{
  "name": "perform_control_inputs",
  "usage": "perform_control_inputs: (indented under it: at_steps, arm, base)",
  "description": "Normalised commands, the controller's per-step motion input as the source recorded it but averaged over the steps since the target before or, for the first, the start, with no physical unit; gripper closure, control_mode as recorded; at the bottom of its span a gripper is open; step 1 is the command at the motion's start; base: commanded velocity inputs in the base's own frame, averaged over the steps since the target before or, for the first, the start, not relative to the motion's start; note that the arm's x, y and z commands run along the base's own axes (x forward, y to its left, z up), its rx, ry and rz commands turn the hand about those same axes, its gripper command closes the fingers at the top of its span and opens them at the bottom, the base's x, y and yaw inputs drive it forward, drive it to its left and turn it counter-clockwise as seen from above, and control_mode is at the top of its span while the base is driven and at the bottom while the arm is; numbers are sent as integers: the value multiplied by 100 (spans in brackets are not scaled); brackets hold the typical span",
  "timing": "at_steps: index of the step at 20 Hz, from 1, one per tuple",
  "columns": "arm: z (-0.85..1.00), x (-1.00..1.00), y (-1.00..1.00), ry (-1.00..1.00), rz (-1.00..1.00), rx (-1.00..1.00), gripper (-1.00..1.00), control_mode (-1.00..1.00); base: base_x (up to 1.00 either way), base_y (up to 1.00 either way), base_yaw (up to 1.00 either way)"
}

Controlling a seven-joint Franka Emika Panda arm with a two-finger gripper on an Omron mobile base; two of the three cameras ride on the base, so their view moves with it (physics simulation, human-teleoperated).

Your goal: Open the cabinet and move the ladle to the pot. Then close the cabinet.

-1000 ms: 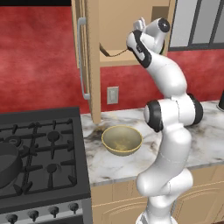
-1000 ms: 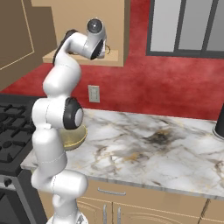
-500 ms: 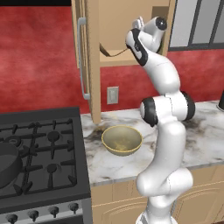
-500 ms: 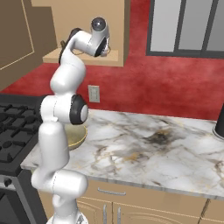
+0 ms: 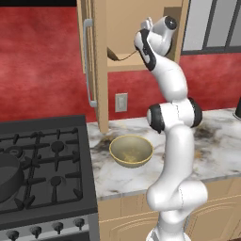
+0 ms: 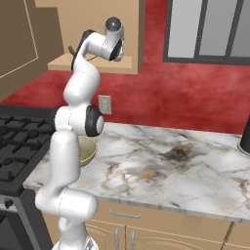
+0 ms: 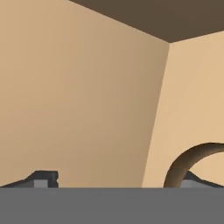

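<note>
Dark grey, the pot (image 5: 8, 176) sits on the stove (image 5: 47, 169) at far left. The cabinet (image 5: 99, 61) door hangs open over the marble bench (image 5: 212, 146). Inside on its shelf lies the ladle (image 5: 120, 57), with the spread hand (image 7: 118, 181) beside its curved handle, gripping nothing.

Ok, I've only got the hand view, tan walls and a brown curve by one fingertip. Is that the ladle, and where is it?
Observer: Yes, the ladle lies on the shelf of the open cabinet.
Operator: Is the gripper holding it?
Observer: No, the gripper is open; the handle arcs by one fingertip, ungrasped.
Operator: Where's the pot?
Observer: The pot sits on the stove, at the left edge of the left base view.
Operator: Anything on the counter?
Observer: A yellowish bowl beside the stove.
</note>
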Motion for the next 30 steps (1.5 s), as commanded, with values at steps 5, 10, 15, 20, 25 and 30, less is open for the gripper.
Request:
perform_control_inputs:
  at_steps: [5,10,15,20,25,30]
  arm:
    - [-7,5,0,5,0,2,100,-100]
    - [-2,-2,-1,2,0,2,100,-100]
    - [-1,-23,-5,0,0,3,100,-100]
    - [-2,-53,-4,0,0,4,100,-100]
    - [-18,-68,0,0,0,3,100,-100]
    - [-45,-73,0,0,0,1,100,-100]
  base:
    - [0,0,0]
    - [0,0,0]
    - [0,0,0]
    - [0,0,0]
    - [0,0,0]
    - [0,0,0]
